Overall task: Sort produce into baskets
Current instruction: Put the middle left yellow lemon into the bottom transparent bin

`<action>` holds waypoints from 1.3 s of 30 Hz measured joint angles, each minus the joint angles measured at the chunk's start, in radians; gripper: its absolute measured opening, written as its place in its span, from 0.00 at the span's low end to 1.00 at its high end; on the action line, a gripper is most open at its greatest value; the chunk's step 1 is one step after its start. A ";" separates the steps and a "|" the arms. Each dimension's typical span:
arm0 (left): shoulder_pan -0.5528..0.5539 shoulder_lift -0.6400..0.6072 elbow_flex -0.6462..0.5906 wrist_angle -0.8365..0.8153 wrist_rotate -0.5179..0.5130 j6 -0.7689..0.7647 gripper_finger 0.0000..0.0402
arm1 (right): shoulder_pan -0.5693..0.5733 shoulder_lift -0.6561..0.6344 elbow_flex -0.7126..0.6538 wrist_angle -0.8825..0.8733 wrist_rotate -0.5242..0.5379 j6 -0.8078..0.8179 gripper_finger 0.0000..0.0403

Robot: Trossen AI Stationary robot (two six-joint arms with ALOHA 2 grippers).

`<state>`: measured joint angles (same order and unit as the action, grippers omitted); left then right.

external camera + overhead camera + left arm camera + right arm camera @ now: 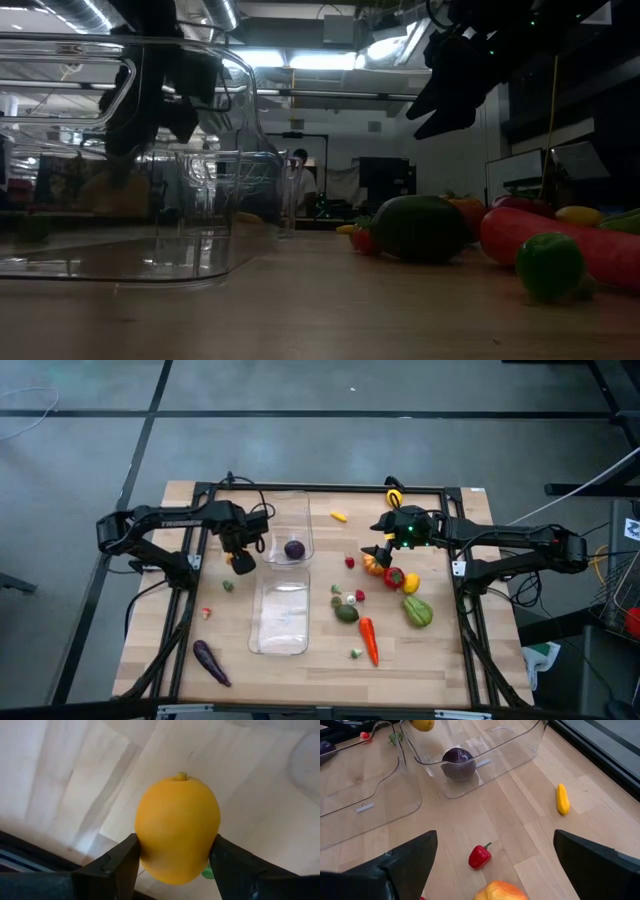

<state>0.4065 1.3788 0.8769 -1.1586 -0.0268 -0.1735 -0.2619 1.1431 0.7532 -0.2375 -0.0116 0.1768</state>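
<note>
While clamped on orange fruit [177,827], left tool [242,559] hovers just beside far bin [287,528], over tabletop [420,660]. Fingers [112,867] pressed against fruit's sides. Purple round piece [294,548] inside far bin; near bin [280,615] holds nothing visible. Right tool [378,550] spread wide, gripping nothing, above cluster of produce right of bins: small red pepper [480,856], carrot [368,639], avocado [346,613], green pepper [417,610]. Small yellow piece [339,516] alone near far edge. Aubergine [210,662] lying at near left.
</note>
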 joint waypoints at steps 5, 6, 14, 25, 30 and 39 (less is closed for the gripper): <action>0.000 0.000 0.095 -0.116 0.004 0.027 0.52 | 0.000 0.000 0.000 0.000 0.000 0.000 0.98; 0.000 0.000 0.117 -0.145 0.004 0.028 0.52 | 0.000 0.000 0.000 0.000 0.000 0.000 0.98; -0.015 -0.002 0.295 -0.210 0.077 -0.015 0.53 | 0.000 0.000 0.000 0.000 0.000 0.000 0.98; -0.231 -0.002 0.358 0.035 0.165 -0.256 0.53 | 0.000 0.000 0.000 0.000 0.000 0.000 0.98; -0.365 0.001 0.358 0.177 0.136 -0.345 0.53 | 0.000 0.000 0.000 0.000 0.000 0.000 0.98; -0.526 0.116 0.357 0.263 0.014 -0.405 0.53 | 0.000 0.000 0.000 0.000 0.000 0.000 0.98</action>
<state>-0.1195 1.4951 1.2343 -0.8957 -0.0130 -0.5783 -0.2619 1.1431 0.7532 -0.2371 -0.0114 0.1772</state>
